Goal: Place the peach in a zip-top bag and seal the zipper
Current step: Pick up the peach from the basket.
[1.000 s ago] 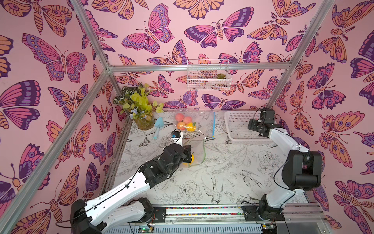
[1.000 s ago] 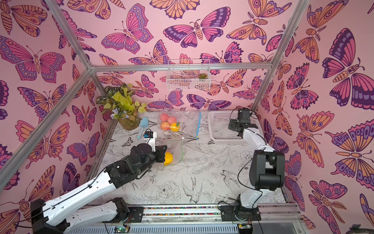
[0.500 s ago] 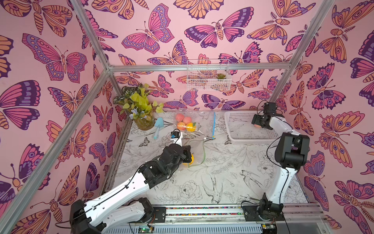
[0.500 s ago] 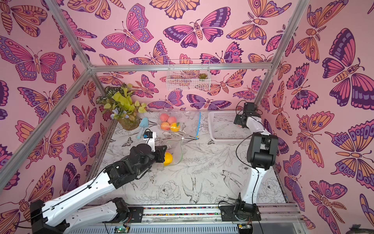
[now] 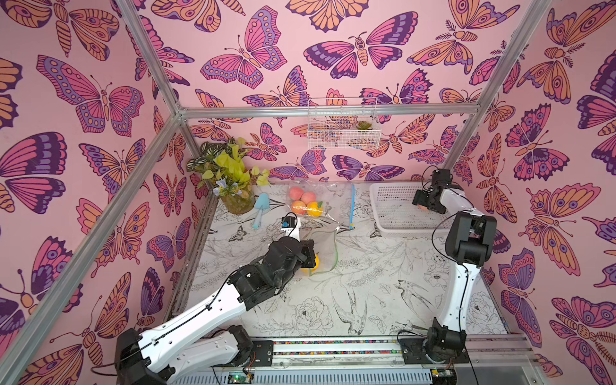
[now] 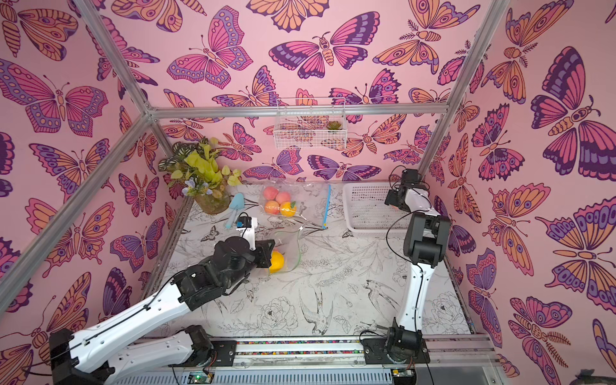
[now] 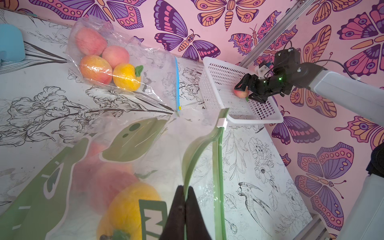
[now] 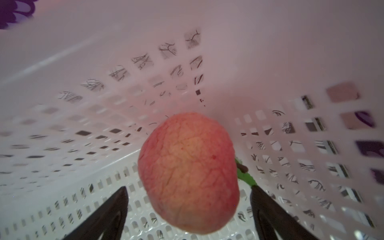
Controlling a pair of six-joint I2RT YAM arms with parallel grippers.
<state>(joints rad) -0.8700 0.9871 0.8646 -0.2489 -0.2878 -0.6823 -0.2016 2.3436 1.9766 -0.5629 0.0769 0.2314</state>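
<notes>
The peach [image 8: 188, 172] lies on the floor of the white perforated basket [image 5: 393, 213], which sits at the right of the middle of the frame in both top views. The right end effector [image 8: 188, 189] is reached into that basket and is released. Its two black fingers are spread wide and straddle the fruit, with a sliver of basket floor showing on each side, so nothing is grasped yet. The peach lies directly ahead, between the fingers. Its longer axis runs roughly along them, so the narrower width faces the jaws. The stem and green leaf poke out just beside one finger.

The left end effector [image 7: 185, 188] is clenched on the rim of the green zip-top bag [image 7: 133, 135] at frame centre, holding its mouth open. The white slider [image 7: 222, 123] is parked at the far end of the zipper.

The right arm is plainly the nearer one. I judge that closing squarely on the peach, clear of the leaf, comes next.
</notes>
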